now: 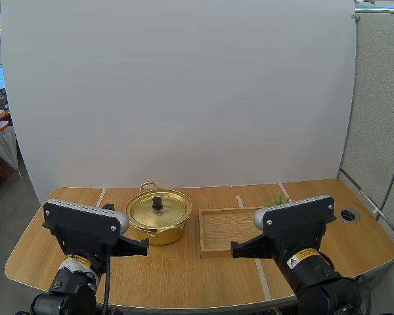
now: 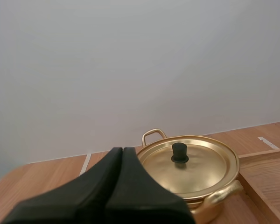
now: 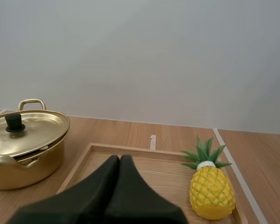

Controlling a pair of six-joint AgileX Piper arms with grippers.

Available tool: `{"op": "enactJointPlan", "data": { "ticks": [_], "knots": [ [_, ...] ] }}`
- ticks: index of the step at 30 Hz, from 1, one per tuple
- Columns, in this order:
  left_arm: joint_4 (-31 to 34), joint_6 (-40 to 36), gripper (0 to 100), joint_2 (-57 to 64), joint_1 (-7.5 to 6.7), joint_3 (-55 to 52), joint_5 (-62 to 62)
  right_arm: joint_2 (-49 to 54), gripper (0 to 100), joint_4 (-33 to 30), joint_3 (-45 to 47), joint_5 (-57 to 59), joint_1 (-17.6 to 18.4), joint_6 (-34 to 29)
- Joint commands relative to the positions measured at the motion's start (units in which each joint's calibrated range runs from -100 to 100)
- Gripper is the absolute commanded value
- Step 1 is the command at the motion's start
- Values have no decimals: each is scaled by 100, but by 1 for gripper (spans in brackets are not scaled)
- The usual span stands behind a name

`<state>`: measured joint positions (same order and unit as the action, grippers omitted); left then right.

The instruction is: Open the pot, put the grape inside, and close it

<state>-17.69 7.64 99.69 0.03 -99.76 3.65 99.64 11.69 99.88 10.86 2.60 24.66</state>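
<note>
A gold pot [image 1: 159, 226] stands left of the table's middle with its lid [image 1: 164, 210] on, black knob [image 1: 157, 203] upright. A toy pineapple [image 3: 211, 191] lies at the right end of the wooden tray [image 3: 98, 161]; in the high view only its green leaves [image 1: 278, 199] peek out behind my right arm. My left gripper [image 1: 145, 246] is shut, near the pot's front left. In the left wrist view, my left gripper [image 2: 123, 150] forms one dark wedge short of the pot [image 2: 214, 198]. My right gripper [image 3: 120, 157] is shut over the tray's front edge.
The wooden tray [image 1: 223, 231] sits just right of the pot, almost touching it. A round hole [image 1: 349, 214] is set in the table at the far right. White tape lines [image 1: 239, 201] cross the tabletop behind the tray.
</note>
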Motion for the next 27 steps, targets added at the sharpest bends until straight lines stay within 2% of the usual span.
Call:
{"op": "enactJointPlan", "data": {
  "ticks": [1,6,9,15,20,27],
  "knots": [
    [448,-260,0,-8,-39,-24,1107,36,0,-93,12,890,-47,67],
    [577,-943,0,-127,-39,-24,2040,36,0,-81,12,1533,-154,22],
    [632,-1025,0,-127,-39,-24,2463,36,0,-81,12,1952,-181,22],
    [642,-1256,0,-114,-55,-24,2504,36,0,-81,12,2065,-315,0],
    [642,-1352,0,31,-132,-24,2614,36,0,-92,12,2065,-315,11],
    [642,-1352,0,31,-139,-24,2492,36,0,-80,12,2047,-315,11]
  ]
}}
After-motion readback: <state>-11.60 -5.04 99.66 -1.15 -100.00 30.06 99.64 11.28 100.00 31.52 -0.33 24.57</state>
